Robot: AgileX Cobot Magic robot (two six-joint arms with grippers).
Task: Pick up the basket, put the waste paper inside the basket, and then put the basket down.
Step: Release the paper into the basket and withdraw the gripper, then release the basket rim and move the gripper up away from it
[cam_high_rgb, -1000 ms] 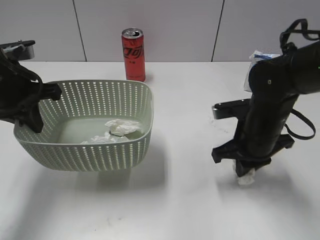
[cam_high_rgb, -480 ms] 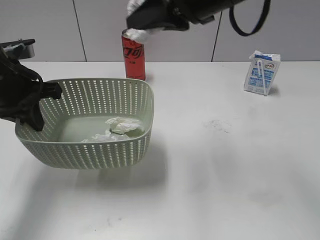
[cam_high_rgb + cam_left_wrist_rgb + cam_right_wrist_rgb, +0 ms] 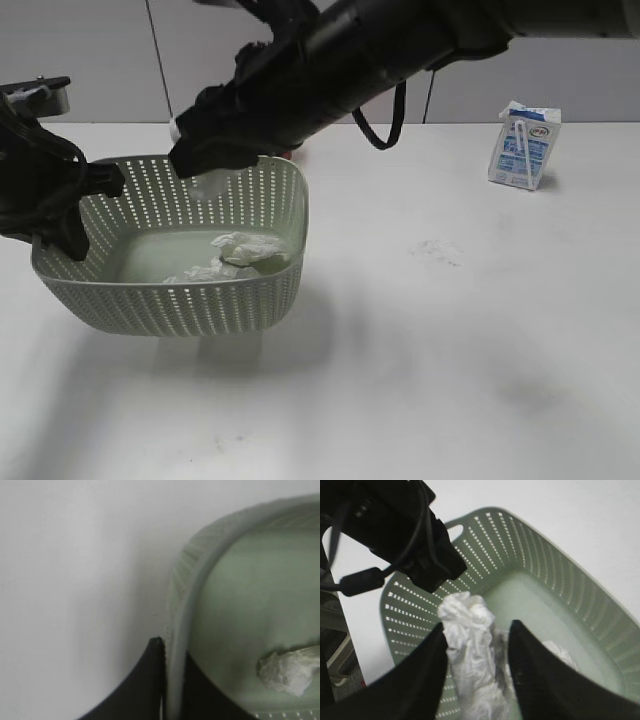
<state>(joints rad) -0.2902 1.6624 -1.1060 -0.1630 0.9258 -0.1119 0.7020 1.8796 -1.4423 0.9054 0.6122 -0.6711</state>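
Sage-green plastic basket (image 3: 190, 250) is held off the bench (image 3: 450, 350) by the left gripper (image 3: 167, 680), tilted, with its shadow lying on the bench beneath it. Left fingers (image 3: 140, 690) are clamped on the basket's rim at its 9 o'clock end, one finger outside the wall and one inside, as the left wrist view shows. Judgement: the basket is kept raised so the other arm can drop paper in from above without sliding the basket about.

Two wads of waste paper (image 3: 240, 252) lie on the basket floor, toward 4 o'clock from its centre, touching or nearly touching each other.

Right gripper (image 3: 205, 178) reaches across from the 2 o'clock side and hangs over the basket's far rim, near 12 o'clock. Its fingers (image 3: 417, 680) are letting go of a third wad (image 3: 470, 655) of white paper. In the right wrist view the wad sits between the two fingers, no longer pressed by both, with its crumpled top standing proud of the fingertips toward the basket. In the exterior view the wad hangs inside the far wall, over the basket's interior.

Judgement: carry-over step nearly done. Release here risks the wad catching the rim and falling outside, so a small advance toward 6 o'clock seems wise before letting go. Basket has not yet been set down.

Blue-and-white carton (image 3: 524, 145) stands well apart at 3 o'clock, not involved.
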